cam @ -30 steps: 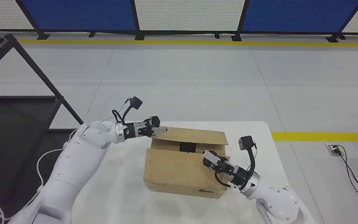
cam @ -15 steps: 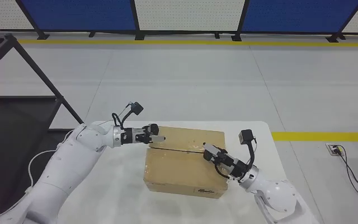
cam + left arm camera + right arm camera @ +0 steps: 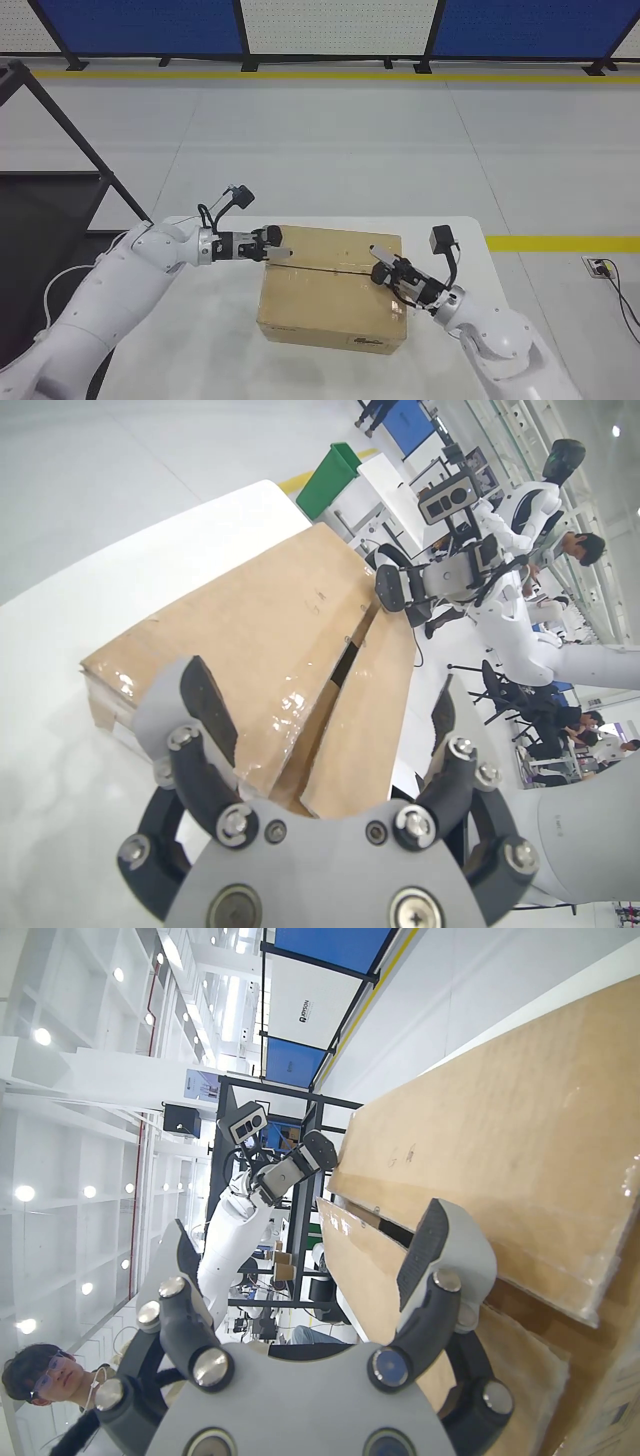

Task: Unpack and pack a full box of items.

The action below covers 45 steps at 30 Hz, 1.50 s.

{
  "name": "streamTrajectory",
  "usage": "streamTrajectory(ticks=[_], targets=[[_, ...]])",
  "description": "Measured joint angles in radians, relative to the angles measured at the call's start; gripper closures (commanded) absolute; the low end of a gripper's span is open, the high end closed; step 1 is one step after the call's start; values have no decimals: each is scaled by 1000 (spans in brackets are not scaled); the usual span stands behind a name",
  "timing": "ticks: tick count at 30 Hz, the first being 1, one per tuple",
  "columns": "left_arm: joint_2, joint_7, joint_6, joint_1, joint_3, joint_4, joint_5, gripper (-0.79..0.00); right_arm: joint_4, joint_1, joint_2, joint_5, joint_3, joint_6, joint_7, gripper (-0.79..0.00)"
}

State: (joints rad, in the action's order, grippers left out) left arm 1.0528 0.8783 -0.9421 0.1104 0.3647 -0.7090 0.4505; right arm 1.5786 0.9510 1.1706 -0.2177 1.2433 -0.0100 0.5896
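A brown cardboard box [image 3: 330, 295] stands on the white table [image 3: 200, 330], both top flaps down and meeting at a narrow seam. My left gripper [image 3: 272, 246] is open at the box's left end. In the left wrist view its fingertips [image 3: 207, 705] straddle the seam above the box [image 3: 240, 625], holding nothing. My right gripper [image 3: 384, 268] is open at the right end of the seam. In the right wrist view one of its fingers [image 3: 425, 1248] lies over the near flap of the box [image 3: 500, 1138], and the left arm's gripper [image 3: 320, 1150] shows at the far end.
A black metal rack [image 3: 60, 130] stands on the floor to the left of the table. Blue and white partition panels [image 3: 340, 25] line the back. Bare tabletop lies left of the box and along its front.
The far flap, raised a second ago over a dark opening, now lies flat. My left gripper came down with it to the box's left end. My right gripper shifted toward the seam's right end.
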Motion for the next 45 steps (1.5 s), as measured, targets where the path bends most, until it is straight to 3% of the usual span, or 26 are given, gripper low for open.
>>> streamTrajectory(ticks=[19, 32, 45], targets=[[-37, -68, -68, -40, -63, 26, 158, -785, -67, 11, -1, -45, 36, -20, 13, -785], [-96, -70, -70, -22, -32, -37, 227, -785, -70, 33, -4, -55, 62, -28, 15, -785], [-130, -70, -70, 3, 14, -102, 238, -785, -63, 61, -6, -69, 87, -40, 7, -785]])
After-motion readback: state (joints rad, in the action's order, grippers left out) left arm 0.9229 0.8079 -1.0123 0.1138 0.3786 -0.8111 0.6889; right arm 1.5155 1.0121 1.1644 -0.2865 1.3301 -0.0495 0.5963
